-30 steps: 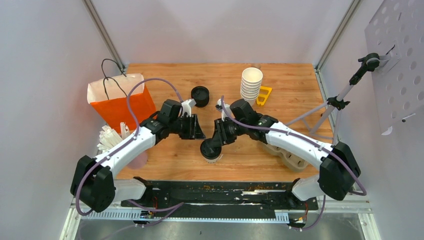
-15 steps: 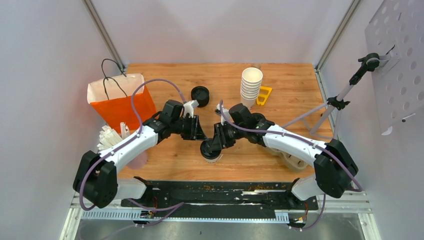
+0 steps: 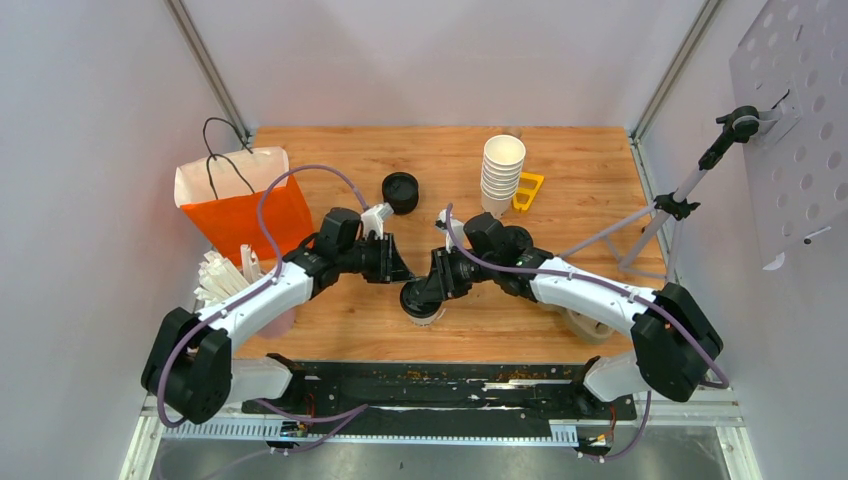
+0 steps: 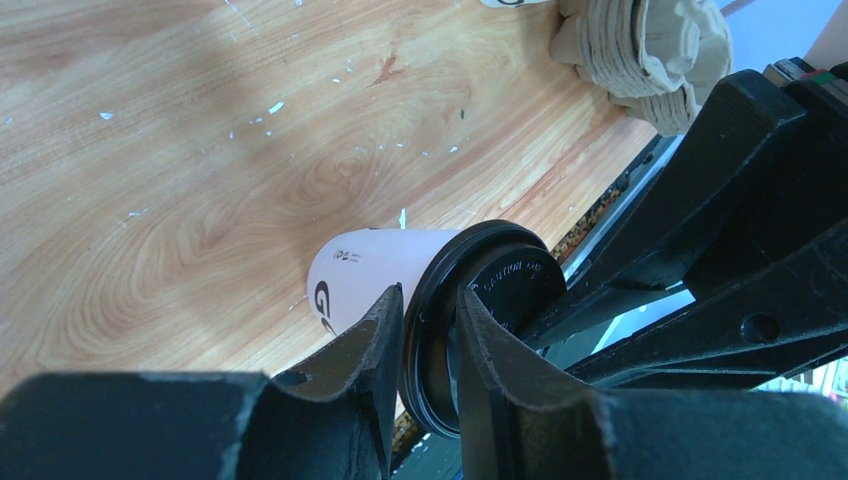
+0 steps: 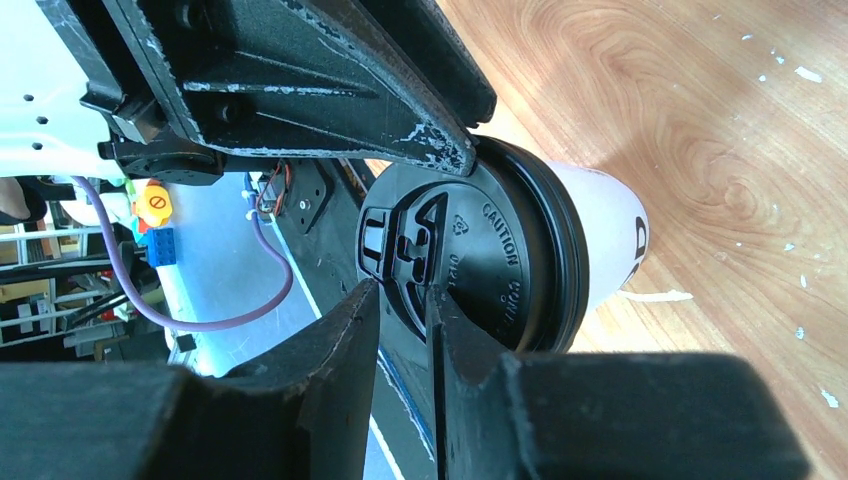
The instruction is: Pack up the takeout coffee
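Bag point(image 3: 240, 205) stands left and back of the cup point(image 3: 422, 300). My left jaws straddle its lid point(image 4: 500, 290) rim from the left, barely apart; gripping or not, I cannot tell. Cup upright on the worktop point(image 3: 560, 170). Right jaws clamp the lid from the right.

Cannot read print on the lidded cup point(image 4: 365, 275), cut by the left fingers point(image 4: 350, 375). Cannot see most of the pulp tray point(image 3: 590, 328) under the right arm point(image 3: 590, 290).

front cup point(image 3: 421, 304) mid-table | stack of black lids behind it | bag point(image 3: 245, 215) left | cup stack point(image 3: 502, 172) right-rear
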